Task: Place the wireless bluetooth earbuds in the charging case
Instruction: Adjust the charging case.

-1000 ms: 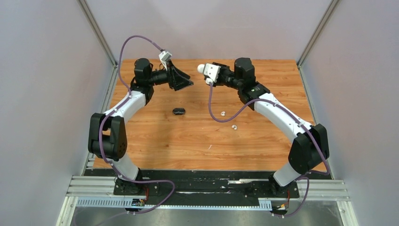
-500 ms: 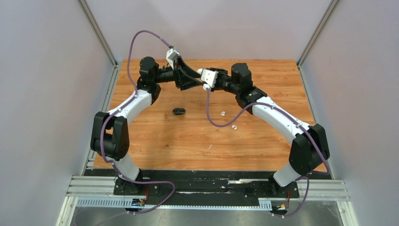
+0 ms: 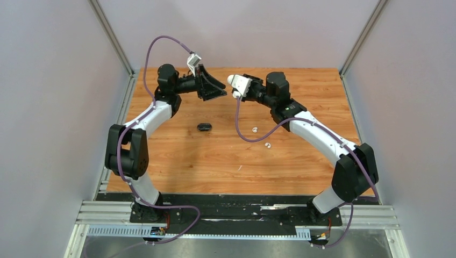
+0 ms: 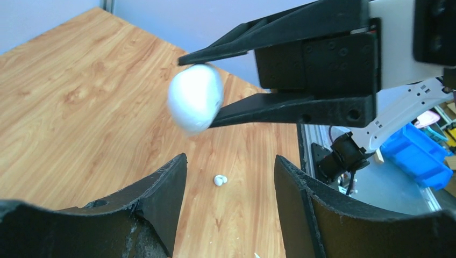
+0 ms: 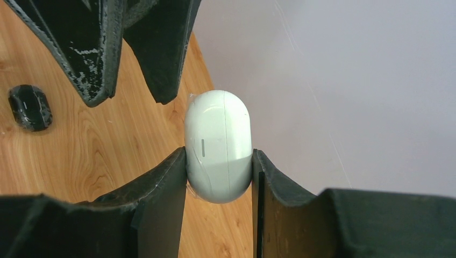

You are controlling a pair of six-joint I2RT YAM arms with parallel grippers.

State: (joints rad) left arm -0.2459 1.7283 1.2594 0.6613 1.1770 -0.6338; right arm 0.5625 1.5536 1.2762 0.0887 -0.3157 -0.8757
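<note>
My right gripper (image 5: 219, 157) is shut on a white pebble-shaped charging case (image 5: 218, 144), held in the air with its lid closed. In the top view the case (image 3: 230, 79) hangs over the far middle of the table. My left gripper (image 3: 215, 93) is open and empty, its fingers (image 5: 97, 48) just left of the case, not touching it. The left wrist view shows the case (image 4: 195, 98) between the right fingers. Two white earbuds (image 3: 255, 129) (image 3: 267, 144) lie on the wood; one earbud (image 4: 220, 180) shows beyond my left gripper (image 4: 231, 164).
A black charging case (image 3: 204, 127) lies shut on the wooden table (image 3: 177, 161), left of centre; it also appears in the right wrist view as the black case (image 5: 30, 107). Grey walls close in the back and both sides.
The left gripper swung right toward the held case, then drew back a little. The right gripper shifted slightly, still gripping the white case.
</note>
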